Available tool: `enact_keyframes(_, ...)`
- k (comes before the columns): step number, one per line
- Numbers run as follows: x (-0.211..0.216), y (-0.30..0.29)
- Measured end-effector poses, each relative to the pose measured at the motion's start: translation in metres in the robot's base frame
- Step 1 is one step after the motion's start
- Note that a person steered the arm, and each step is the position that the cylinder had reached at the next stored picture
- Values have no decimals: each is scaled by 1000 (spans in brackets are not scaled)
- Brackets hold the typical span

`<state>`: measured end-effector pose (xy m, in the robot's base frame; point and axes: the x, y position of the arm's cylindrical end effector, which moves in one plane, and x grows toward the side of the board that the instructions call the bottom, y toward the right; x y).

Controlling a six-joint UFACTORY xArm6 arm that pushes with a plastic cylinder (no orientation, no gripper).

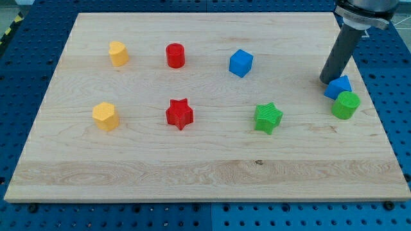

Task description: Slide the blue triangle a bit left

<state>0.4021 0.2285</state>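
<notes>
Tip (326, 80): sat at the view's right, near the board's right edge, touching or just short of the blue triangle's upper-left corner; exact contact could not be told.
Pincer: none fitted, only a straight dark rod; so nothing to stand apart, together or clamped.
Blue triangle (337, 86): lay far to the view's right, just right of and below the tip, pressed against the green cylinder.
Green cylinder (346, 104): stood just below-right of the triangle, touching it, close to the board's edge.
Why the tip's place mattered: sat on the triangle's left side, the wrong side for a leftward shove; judged to need a way round to the right face first, where little room was left between triangle, cylinder and edge.
Blue cube (241, 63): stood well left of the triangle, nearer the view's top; not in the immediate path of a short slide.
Green star (268, 118): lay lower, left of the triangle, apart from it.
Red cylinder (175, 55) and red star (179, 113): mid-board, far from the work.
Two yellow blocks (118, 53) (105, 116): at the view's left, well clear.
Board (192, 167): pale wood, on a blue perforated table.
Progress: judged not yet begun.
</notes>
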Motion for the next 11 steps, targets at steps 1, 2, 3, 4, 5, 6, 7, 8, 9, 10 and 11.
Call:
enact_keyframes(1,32,0)
enact_keyframes(2,34,0)
enact_keyframes(3,39,0)
enact_keyframes(4,13,0)
enact_keyframes(5,-31,0)
enact_keyframes(6,-38,12)
enact_keyframes(7,-33,40)
enact_keyframes(8,-33,50)
enact_keyframes(9,-32,62)
enact_keyframes(10,-13,62)
enact_keyframes(11,16,62)
